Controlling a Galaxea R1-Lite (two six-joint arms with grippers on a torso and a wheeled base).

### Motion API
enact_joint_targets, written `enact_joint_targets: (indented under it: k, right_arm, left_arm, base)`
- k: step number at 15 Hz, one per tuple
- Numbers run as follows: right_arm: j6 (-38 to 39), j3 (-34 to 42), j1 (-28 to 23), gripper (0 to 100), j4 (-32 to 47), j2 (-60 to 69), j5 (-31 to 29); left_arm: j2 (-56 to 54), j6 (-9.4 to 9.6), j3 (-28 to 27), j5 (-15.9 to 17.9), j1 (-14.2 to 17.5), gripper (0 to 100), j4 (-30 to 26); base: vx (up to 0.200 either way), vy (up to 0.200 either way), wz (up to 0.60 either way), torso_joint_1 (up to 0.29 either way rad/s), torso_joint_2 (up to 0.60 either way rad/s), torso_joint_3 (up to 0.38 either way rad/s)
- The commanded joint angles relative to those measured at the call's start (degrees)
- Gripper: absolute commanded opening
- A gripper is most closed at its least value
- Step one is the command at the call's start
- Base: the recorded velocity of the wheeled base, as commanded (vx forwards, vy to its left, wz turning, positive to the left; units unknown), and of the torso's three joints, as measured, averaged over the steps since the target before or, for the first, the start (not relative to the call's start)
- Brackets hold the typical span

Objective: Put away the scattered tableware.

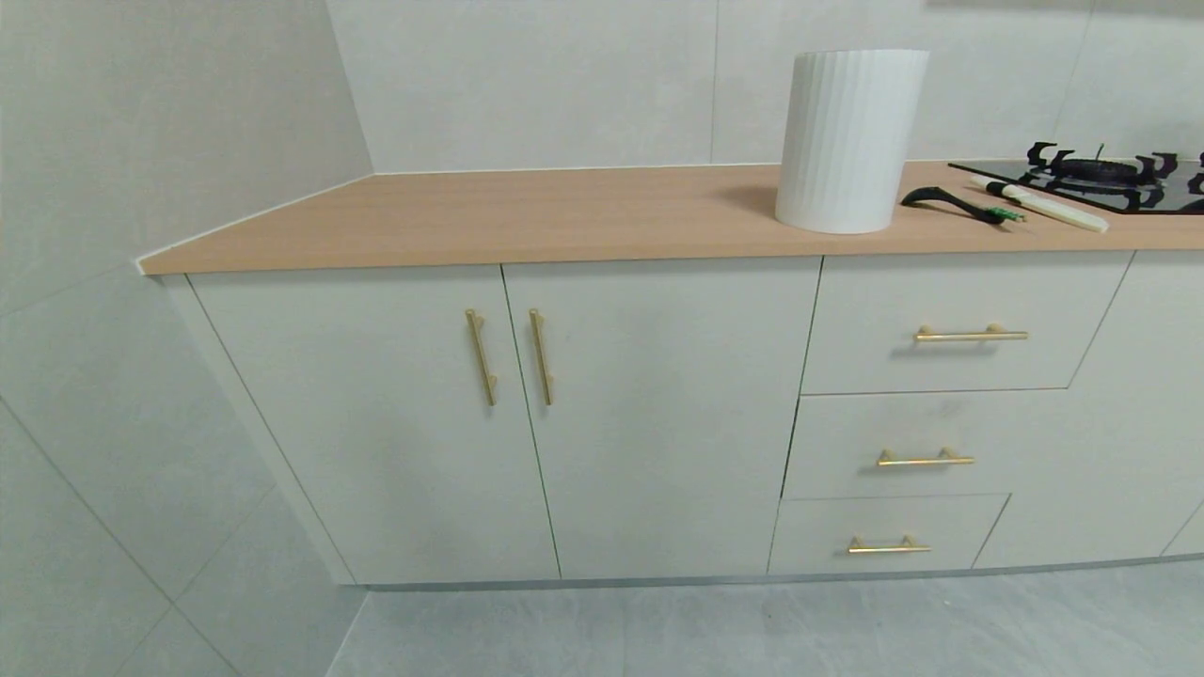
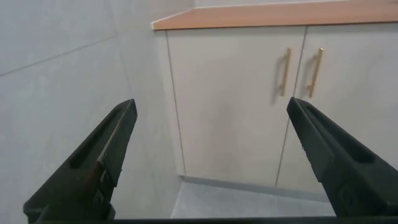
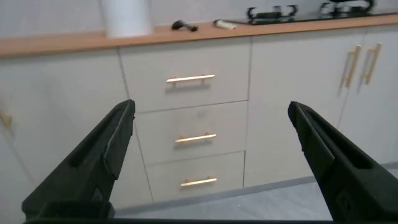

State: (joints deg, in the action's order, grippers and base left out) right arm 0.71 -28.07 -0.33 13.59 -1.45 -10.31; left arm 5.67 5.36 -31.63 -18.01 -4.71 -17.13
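Two light, stiff utensils, a black scoop (image 1: 950,202) and a cream knife (image 1: 1039,204), lie on the table (image 1: 527,216) beside the white holder (image 1: 849,141), probably best pinched mid-handle, while the left tool (image 2: 210,106) and right tool (image 3: 211,107) both stand spread, empty.

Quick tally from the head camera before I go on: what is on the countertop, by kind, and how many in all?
White ribbed container: 1
Loose utensils: 2 (black utensil, cream utensil)
Gas hob: 1
Total: 4
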Motion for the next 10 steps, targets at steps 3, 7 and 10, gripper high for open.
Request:
enact_joint_targets:
  k: [3, 7, 10]
  right_arm:
    - [0.7, 11.73, -0.11, 100, -1.46, 1.45, 0.21]
    - [-1.23, 28.07, -0.11, 100, -17.55, 1.45, 2.84]
    - [-1.15, 28.07, -0.11, 100, -16.41, 1.45, 6.01]
  left_arm:
    - [-5.67, 1.49, 8.26, 3.94, 4.71, 100, -0.45]
    - [-5.67, 1.49, 20.74, 6.58, 4.71, 100, 11.15]
    - [-5.67, 1.32, 30.23, 8.25, 4.71, 100, 17.39]
  base:
    - [0.0, 0.0, 0.0, 0.0, 0.0, 0.0]
    - [0.0, 0.0, 0.0, 0.0, 0.0, 0.0]
    - [0.0, 0.0, 0.0, 0.0, 0.0, 0.0]
